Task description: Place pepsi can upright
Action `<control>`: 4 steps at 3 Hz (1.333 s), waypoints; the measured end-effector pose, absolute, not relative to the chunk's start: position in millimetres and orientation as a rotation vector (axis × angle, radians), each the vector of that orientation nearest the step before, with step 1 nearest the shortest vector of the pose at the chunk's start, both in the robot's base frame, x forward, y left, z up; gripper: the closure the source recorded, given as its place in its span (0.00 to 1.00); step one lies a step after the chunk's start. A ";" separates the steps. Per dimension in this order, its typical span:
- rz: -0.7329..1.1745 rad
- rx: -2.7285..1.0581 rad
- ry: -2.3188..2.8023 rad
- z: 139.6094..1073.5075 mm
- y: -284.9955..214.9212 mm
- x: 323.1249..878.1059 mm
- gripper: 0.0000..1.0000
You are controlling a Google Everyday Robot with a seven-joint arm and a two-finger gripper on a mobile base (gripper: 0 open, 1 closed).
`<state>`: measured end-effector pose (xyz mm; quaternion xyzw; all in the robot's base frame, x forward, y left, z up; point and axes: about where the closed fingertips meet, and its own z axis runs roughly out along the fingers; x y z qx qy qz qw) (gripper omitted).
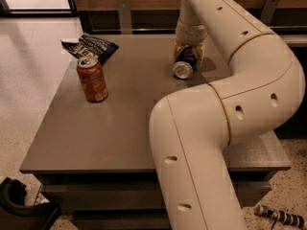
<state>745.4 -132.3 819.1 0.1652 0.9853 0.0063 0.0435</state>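
Dark blue pepsi can (183, 68) lies on its side at the far right part of the desk (120, 128), silver end facing the camera. Gripper (188, 61) reaches down over it, its tan fingers (178, 51) closing in on both sides of the can. An orange-red can (92, 79) stands upright well to the left, near a dark snack bag (91, 46).

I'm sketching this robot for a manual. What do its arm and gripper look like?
The arm is a thick, cream-white tube of smooth rounded segments, with thin seams at the joints and small dark oval holes along the shell; no cables show. The gripper, at the pepsi can on the far side of the table, has short tan-yellow fingers.
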 end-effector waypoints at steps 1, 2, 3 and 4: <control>0.021 0.505 3.010 820.6 -132.1 746.2 1.00; 0.021 0.505 3.010 820.6 -132.1 746.2 1.00; 0.022 0.510 2.997 823.4 -136.0 747.1 1.00; 0.007 0.572 2.912 844.5 -169.3 746.2 1.00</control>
